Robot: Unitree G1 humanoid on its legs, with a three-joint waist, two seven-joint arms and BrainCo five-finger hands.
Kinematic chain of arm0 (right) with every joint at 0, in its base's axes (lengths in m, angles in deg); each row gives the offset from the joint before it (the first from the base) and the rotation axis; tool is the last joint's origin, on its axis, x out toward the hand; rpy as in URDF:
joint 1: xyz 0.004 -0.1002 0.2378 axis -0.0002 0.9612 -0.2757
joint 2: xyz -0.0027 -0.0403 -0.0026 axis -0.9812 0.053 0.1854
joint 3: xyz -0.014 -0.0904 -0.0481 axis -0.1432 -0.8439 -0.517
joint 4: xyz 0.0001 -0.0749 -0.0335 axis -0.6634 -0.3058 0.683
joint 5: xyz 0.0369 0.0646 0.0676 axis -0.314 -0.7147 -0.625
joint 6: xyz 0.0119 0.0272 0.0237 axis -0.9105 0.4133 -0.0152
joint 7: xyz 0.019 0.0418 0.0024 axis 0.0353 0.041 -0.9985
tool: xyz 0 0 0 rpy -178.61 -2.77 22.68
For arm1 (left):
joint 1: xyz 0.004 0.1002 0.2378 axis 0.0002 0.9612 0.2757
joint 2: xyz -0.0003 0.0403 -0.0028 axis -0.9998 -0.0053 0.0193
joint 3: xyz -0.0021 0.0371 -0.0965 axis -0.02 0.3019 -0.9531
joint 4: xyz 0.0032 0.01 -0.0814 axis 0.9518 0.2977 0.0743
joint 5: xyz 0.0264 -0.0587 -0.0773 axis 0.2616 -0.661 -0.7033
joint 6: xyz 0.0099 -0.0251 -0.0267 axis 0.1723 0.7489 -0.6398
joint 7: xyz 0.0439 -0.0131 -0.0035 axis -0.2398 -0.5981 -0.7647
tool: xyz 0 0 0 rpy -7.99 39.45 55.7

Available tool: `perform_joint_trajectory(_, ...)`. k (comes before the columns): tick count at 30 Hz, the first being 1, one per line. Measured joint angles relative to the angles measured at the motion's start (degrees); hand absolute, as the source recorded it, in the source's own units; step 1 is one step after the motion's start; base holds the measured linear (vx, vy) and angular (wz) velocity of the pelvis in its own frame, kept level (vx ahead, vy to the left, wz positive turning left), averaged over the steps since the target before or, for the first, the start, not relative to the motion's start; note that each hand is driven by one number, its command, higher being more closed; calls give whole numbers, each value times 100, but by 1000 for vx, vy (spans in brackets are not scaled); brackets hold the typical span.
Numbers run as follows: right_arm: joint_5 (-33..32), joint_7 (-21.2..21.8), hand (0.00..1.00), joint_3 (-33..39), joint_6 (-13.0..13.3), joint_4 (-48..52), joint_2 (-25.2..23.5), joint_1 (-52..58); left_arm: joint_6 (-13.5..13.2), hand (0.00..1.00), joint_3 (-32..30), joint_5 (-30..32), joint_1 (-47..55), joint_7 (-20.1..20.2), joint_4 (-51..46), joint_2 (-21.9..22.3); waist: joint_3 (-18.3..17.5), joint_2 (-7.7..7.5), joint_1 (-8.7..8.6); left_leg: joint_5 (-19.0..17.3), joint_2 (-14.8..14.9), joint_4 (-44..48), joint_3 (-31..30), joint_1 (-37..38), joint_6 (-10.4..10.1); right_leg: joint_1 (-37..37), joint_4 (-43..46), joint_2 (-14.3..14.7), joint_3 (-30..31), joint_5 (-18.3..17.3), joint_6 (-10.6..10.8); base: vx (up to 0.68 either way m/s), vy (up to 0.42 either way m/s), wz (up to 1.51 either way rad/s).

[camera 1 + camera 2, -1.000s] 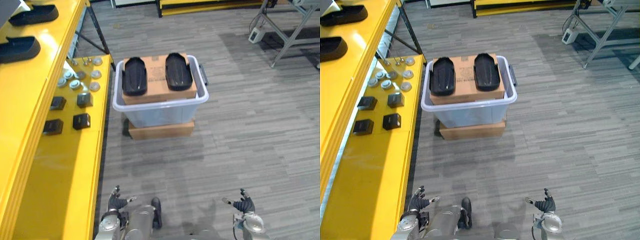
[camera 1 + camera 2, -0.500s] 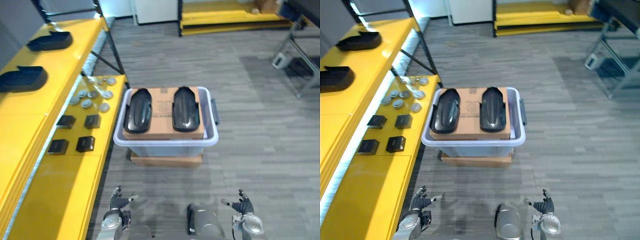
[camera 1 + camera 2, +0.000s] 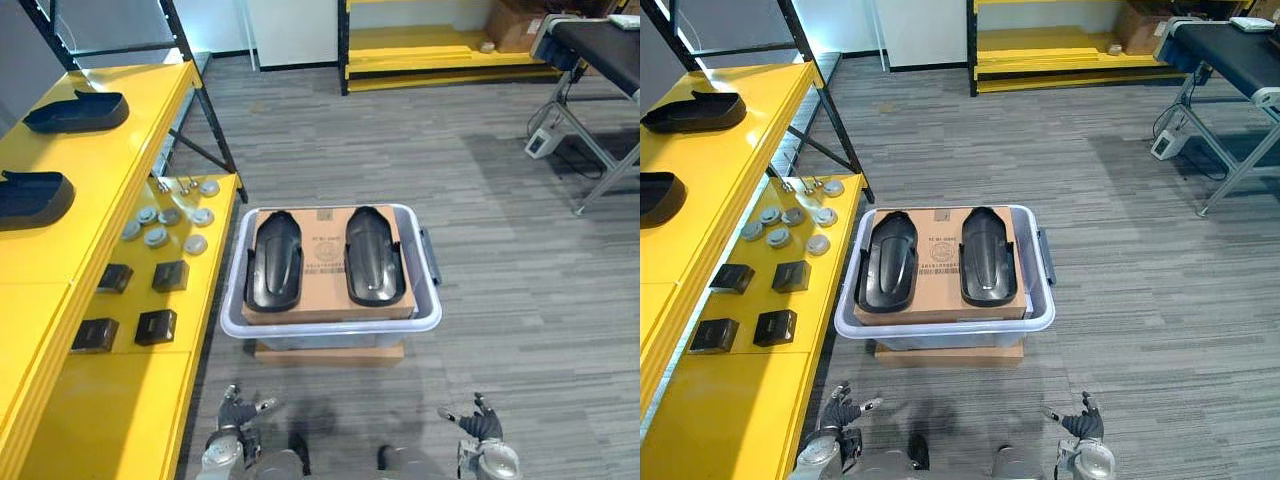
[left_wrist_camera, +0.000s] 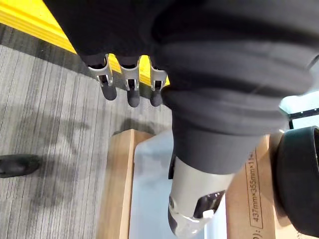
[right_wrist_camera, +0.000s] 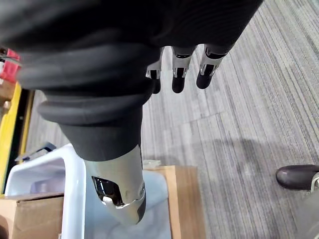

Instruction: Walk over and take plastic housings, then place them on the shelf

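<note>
Plainly this is the approach step, with nothing picked up yet. The left housing (image 3: 275, 262) and the right housing (image 3: 373, 256), both black plastic, lie side by side in the centre of the frame. They rest on a cardboard box (image 3: 327, 250) that sits in a pale tub (image 3: 330, 328), itself raised on a lower box (image 3: 330, 352) on the floor. The left hand (image 3: 236, 408) and the right hand (image 3: 474, 418) hang at the bottom edge of the frame, well apart from the tub. Each has its fingers loosely spread, thumb out, holding nothing. The yellow shelf (image 3: 120, 400) runs down the left side, just beside the tub. A shelved housing (image 3: 75, 112) rests on it at upper left, with a second shelved housing (image 3: 32, 197) below it in the frame. The next move, I judge, calls for closing the gap to the tub, then reaching forward and down to take a housing by its long edges, since the glossy curved shells look apt to slip from a loose grasp.
</note>
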Motion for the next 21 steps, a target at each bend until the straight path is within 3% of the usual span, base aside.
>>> perform_joint_trajectory(7, 119, -226, 0, 311, 3, 1647, 85, 327, 3, 0, 16, 125, 205, 5, -71, 3, -177, -70, -27, 271, 15, -539, 1, 131, -45, -155, 1, 97, 36, 13, -19, -22, -28, -2)
perform_joint_trajectory(13, 938, -424, 0, 361, 3, 3076, 304, 184, -2, 0, 139, 338, 305, 18, -258, -21, -226, -68, -30, 306, -46, -578, -128, 33, -19, -159, -169, 63, -66, 81, 20, -2, 4, 8)
perform_joint_trajectory(18, 1568, -475, 0, 98, 7, 3239, 668, -495, -29, 0, 285, 342, 296, 128, -317, -100, -228, -63, -13, 344, -81, -578, -291, -76, 30, -100, -259, 35, -230, 108, 18, 35, -4, 17)
perform_joint_trajectory(21, 1724, -480, 0, -277, -7, 2767, 871, -1069, -35, 0, 374, 343, 302, 129, -350, -101, -231, -57, 26, 358, -87, -578, -371, -101, 37, -47, -316, 32, -330, 119, 10, 21, -9, 19)
